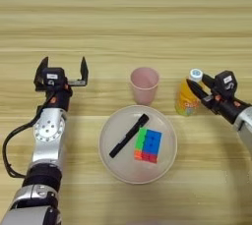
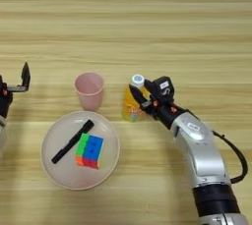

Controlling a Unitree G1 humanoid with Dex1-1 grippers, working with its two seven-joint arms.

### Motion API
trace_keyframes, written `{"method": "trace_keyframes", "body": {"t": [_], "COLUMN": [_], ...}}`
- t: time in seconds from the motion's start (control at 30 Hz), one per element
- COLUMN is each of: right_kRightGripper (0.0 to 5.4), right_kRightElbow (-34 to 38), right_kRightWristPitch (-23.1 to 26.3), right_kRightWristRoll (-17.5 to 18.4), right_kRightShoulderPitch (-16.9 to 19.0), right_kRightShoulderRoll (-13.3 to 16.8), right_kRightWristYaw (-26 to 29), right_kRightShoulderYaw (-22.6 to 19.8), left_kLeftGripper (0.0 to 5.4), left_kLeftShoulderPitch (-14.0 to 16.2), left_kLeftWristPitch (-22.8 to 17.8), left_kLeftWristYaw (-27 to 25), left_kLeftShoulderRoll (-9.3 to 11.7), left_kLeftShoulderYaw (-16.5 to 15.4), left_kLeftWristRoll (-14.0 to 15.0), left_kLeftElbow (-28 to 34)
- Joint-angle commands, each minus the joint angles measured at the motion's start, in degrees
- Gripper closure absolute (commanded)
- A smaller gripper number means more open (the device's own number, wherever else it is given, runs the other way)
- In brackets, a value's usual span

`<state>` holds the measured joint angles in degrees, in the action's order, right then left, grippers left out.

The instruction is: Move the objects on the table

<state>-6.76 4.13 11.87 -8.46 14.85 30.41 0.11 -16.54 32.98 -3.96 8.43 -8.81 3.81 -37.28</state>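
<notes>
A wide wooden table [image 1: 123, 17] of pale horizontal planks fills the frame. Near the centre stands a pink cup [image 1: 144, 85], upright and open at the top. Just below it, in the lower middle, lies a round pale pink plate [image 1: 110, 155]; the cup's base sits close to the plate's upper rim. On the plate rests a puzzle cube [image 1: 148, 144], showing green, blue, red and orange squares, and just left of the cube a black pen [image 1: 128, 135] lies slantwise, its upper end pointing toward the cup. To the right of the cup, at middle right, an orange bottle [image 1: 186, 99] with a white cap stands on the table, leaning slightly. The right gripper [image 1: 196, 90] reaches in from the right edge, its black fingers [image 1: 194, 90] closed around the bottle's upper part just under the cap, one finger crossing the front of the orange body. Its silver forearm runs down toward the lower right corner in the right eye view. The left gripper [image 1: 62, 69] is at middle left, well apart from the cup and plate, with its two black fingers [image 1: 83, 67] spread wide and pointing toward the top of the frame, holding nothing; its arm trails down to the lower left corner.
</notes>
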Motion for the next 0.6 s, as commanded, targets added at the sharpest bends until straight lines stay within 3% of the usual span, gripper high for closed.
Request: {"method": "trace_keyframes", "body": {"t": [0.03,0.1,0.6], "right_kRightGripper": [3.6,3.6,1.73], "right_kRightElbow": [-2.66,-2.82,-2.71], "right_kRightWristPitch": [-0.13,-0.52,-2.48], "right_kRightWristRoll": [-1.26,-1.21,-0.65], "right_kRightShoulderPitch": [0.34,0.41,-0.16], "right_kRightShoulderRoll": [-0.12,-0.05,-0.05], "right_kRightWristYaw": [0.09,0.18,0.36], "right_kRightShoulderYaw": [1.09,1.31,1.23], "left_kLeftGripper": [0.0,0.0,0.0], "left_kLeftShoulderPitch": [-0.8,-0.84,-1.33], "left_kLeftWristPitch": [0.4,0.41,0.95], "left_kLeftWristYaw": [-0.06,-0.05,0.31], "left_kLeftShoulderRoll": [0.69,0.73,0.59], "left_kLeftShoulderYaw": [-0.07,-0.05,0.18], "left_kLeftWristRoll": [-0.49,-0.51,-0.81], "left_kLeftElbow": [-0.71,-0.78,-1.86]}}
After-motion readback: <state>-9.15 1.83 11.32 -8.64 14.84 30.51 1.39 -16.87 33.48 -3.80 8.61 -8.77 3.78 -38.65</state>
